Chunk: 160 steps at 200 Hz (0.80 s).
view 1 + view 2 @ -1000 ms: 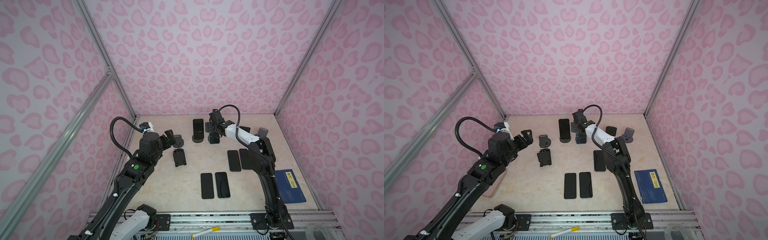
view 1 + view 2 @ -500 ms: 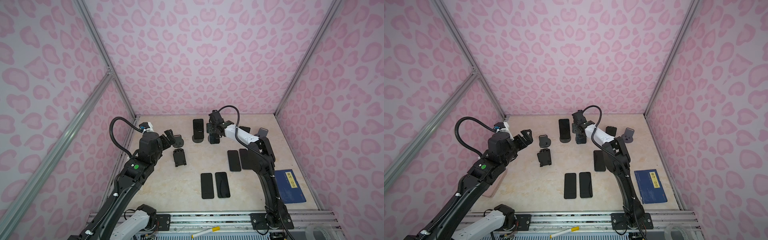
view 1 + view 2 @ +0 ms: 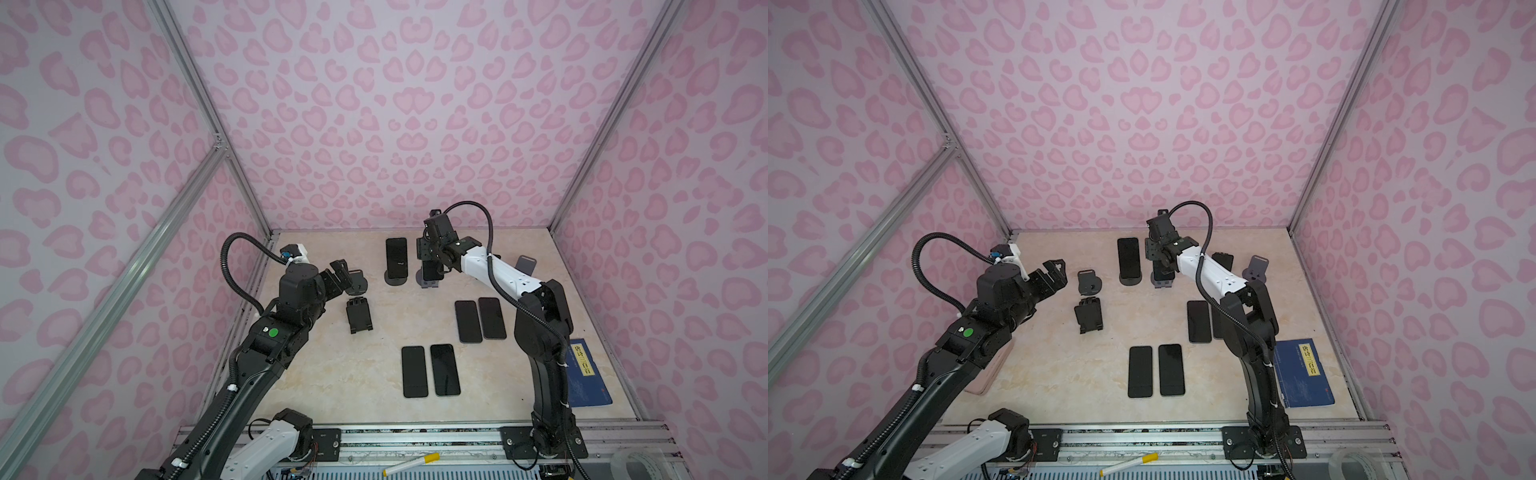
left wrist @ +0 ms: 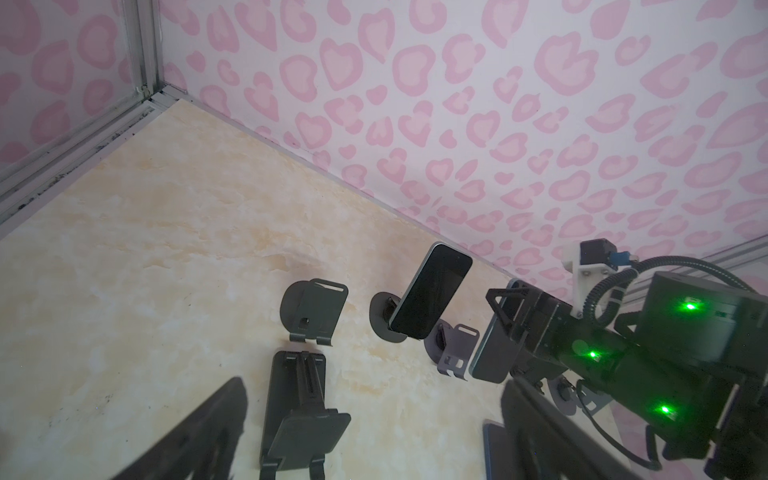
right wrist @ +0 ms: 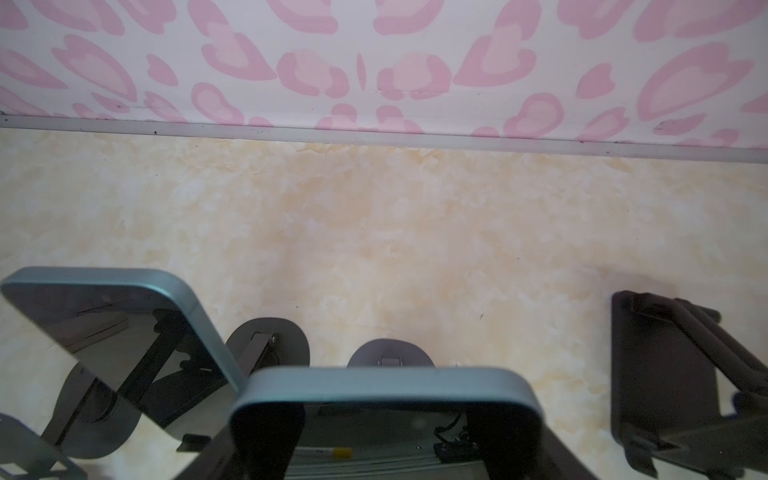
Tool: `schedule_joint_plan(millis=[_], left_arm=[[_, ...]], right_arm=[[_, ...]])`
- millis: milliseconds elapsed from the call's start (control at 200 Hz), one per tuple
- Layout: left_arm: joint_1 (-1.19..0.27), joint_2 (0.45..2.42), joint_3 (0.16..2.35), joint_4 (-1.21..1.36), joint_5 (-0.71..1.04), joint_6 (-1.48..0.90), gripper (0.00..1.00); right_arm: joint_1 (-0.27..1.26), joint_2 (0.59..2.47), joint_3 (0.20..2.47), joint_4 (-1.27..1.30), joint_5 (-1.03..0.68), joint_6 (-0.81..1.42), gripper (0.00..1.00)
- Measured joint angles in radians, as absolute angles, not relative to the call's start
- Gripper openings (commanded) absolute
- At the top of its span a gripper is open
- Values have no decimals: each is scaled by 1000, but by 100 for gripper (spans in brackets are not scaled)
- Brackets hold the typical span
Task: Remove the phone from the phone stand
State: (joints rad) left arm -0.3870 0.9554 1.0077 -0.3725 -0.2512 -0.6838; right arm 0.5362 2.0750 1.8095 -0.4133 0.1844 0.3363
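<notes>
Right jaws: clamped on 1 phone (image 5: 386, 399) at far-centre phone stand (image 4: 455, 347). Left jaws: spread wide, empty, left side.

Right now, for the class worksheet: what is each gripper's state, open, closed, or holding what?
Left gripper: open, holding nothing.
Right gripper: closed on the phone.

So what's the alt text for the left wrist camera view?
The right end effector grips a phone at its grey stand. Beside it another phone leans on a round stand, with an empty stand and an unfolded stand on the marble table.
</notes>
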Motion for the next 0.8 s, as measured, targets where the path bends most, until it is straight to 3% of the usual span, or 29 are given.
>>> schedule_joint_plan(millis=[265, 800], left_arm=[[-387, 965, 1007, -373, -212, -692, 99], [-387, 949, 1002, -372, -210, -706, 99]], right_arm=[[618, 1950, 1685, -408, 210, 357, 67], [767, 2019, 1605, -448, 204, 569, 65]])
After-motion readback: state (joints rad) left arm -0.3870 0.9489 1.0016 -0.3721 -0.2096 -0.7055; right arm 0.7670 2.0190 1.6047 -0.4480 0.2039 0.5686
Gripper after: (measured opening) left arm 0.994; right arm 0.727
